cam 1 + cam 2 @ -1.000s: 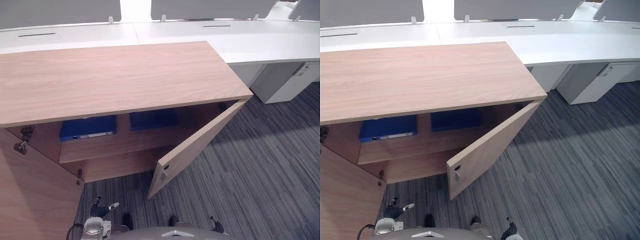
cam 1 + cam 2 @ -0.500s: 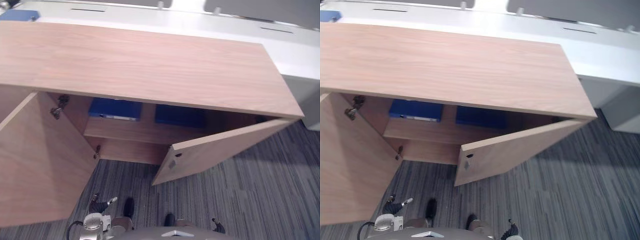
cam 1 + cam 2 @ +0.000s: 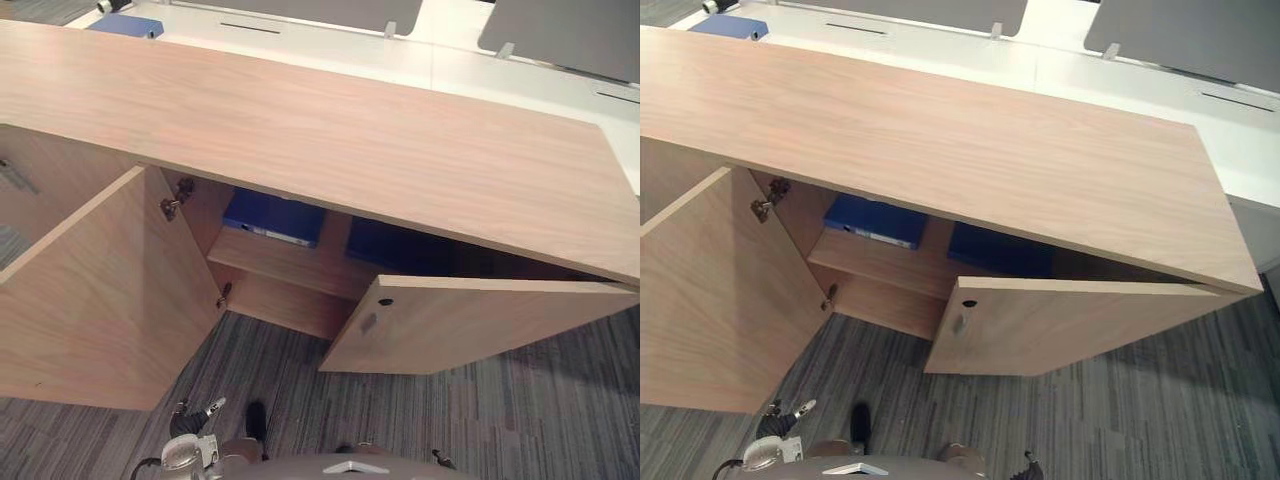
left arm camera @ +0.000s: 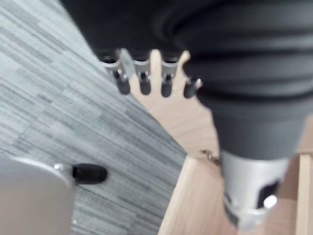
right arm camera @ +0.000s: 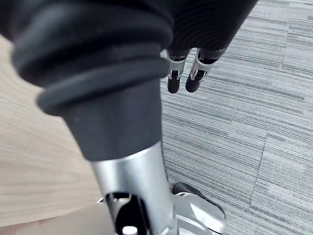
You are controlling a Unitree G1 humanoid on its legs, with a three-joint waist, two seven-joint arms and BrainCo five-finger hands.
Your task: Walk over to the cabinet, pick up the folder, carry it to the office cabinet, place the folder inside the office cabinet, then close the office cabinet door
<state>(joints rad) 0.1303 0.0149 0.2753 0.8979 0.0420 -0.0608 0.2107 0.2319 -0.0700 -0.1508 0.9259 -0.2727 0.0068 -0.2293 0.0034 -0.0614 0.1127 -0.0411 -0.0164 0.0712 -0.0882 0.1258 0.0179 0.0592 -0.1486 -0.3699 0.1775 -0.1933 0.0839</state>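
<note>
The wooden office cabinet (image 3: 350, 140) stands right in front of me with both doors open: the left door (image 3: 100, 290) swung wide, the right door (image 3: 470, 325) partly out. Two blue folders lie flat on its inner shelf, one (image 3: 275, 218) on the left and one (image 3: 390, 245) in shadow on the right. A third blue folder (image 3: 125, 22) lies on the white desk at the far left. My left hand (image 4: 143, 81) hangs low by the left door, fingers relaxed and empty. My right hand (image 5: 176, 78) hangs over the carpet, fingers straight, holding nothing.
A long white desk (image 3: 500, 75) with grey partition screens (image 3: 560, 30) runs behind the cabinet. Grey striped carpet (image 3: 560, 420) covers the floor in front. The open left door juts out toward me on the left.
The camera has swung to the left: the left door and the folder on the far desk have come into view. Both hands still hang empty at my sides.
</note>
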